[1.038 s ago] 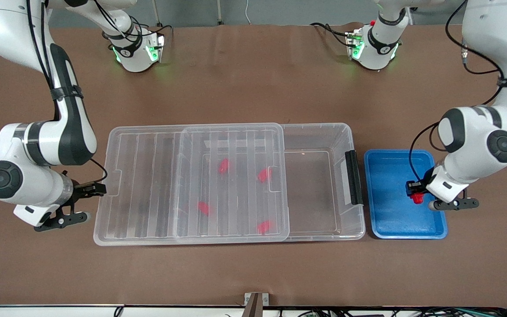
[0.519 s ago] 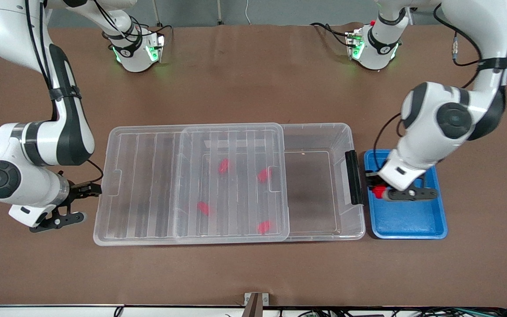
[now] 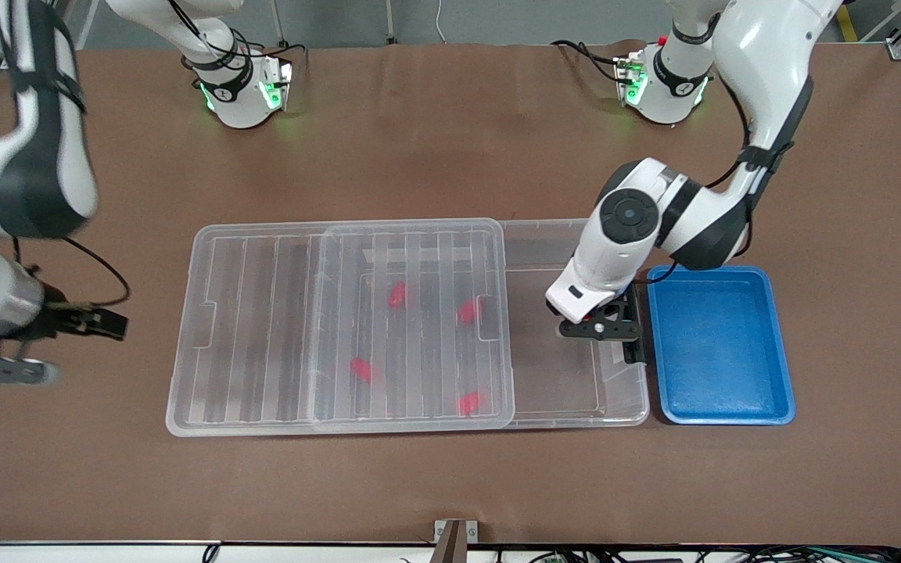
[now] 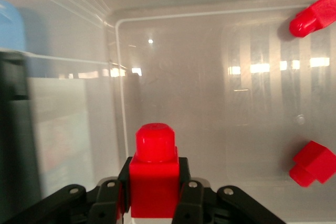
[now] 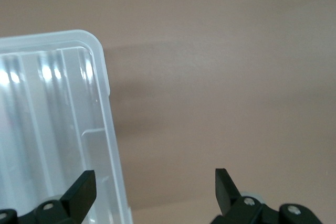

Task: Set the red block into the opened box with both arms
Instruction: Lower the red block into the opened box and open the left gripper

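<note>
My left gripper [image 3: 599, 324] hangs over the uncovered end of the clear box [image 3: 560, 228], close to its black latch [image 3: 630, 328]. It is shut on a red block [image 4: 155, 174], whose round stub points out past the fingertips in the left wrist view. The ribbed lid [image 3: 278, 328] lies slid toward the right arm's end, covering most of the box. Several other red blocks [image 3: 397, 294] lie on the box floor under the lid. My right gripper [image 3: 87, 349] is open and holds nothing, just off the lid's corner [image 5: 100, 77] at its end of the table.
A blue tray [image 3: 720, 344] sits beside the box's latch end, toward the left arm's end of the table. Two loose red blocks [image 4: 311, 163] show in the left wrist view inside the box. Brown tabletop surrounds everything.
The left gripper has carried the red block from over the blue tray to over the box's open end. The right gripper has drawn back from the lid's edge.
</note>
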